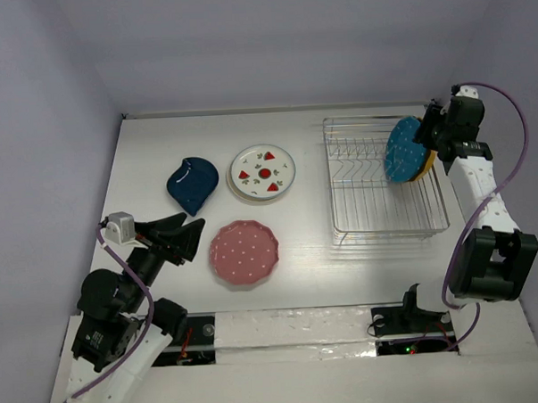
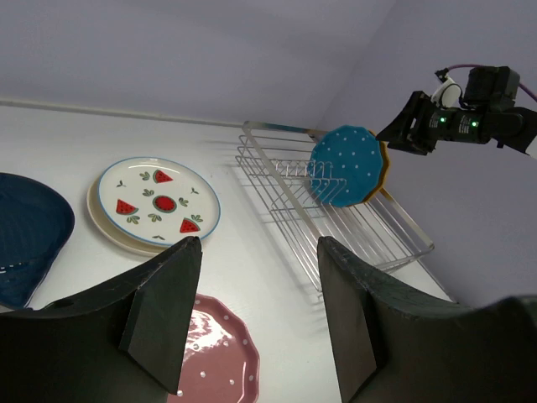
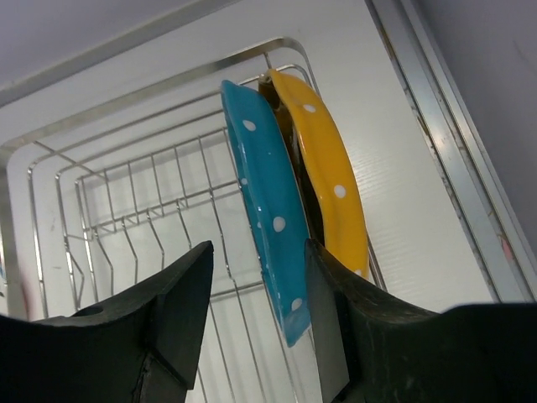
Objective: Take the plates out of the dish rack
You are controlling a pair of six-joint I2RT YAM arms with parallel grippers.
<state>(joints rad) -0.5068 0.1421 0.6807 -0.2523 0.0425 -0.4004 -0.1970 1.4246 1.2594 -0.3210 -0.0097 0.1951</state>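
Observation:
The wire dish rack stands at the right. A teal dotted plate and a yellow dotted plate stand upright in its far right end. My right gripper is open over their top edge. In the right wrist view its jaws straddle the teal plate's rim, with one finger between it and the yellow plate. A pink dotted plate, a fruit-marked plate on a cream one, and a dark blue plate lie flat on the table. My left gripper is open and empty, just left of the pink plate.
The rest of the rack's slots hold nothing. Grey walls close in the table on the left, back and right; the rack sits close to the right wall. A raised strip runs along the table's right edge.

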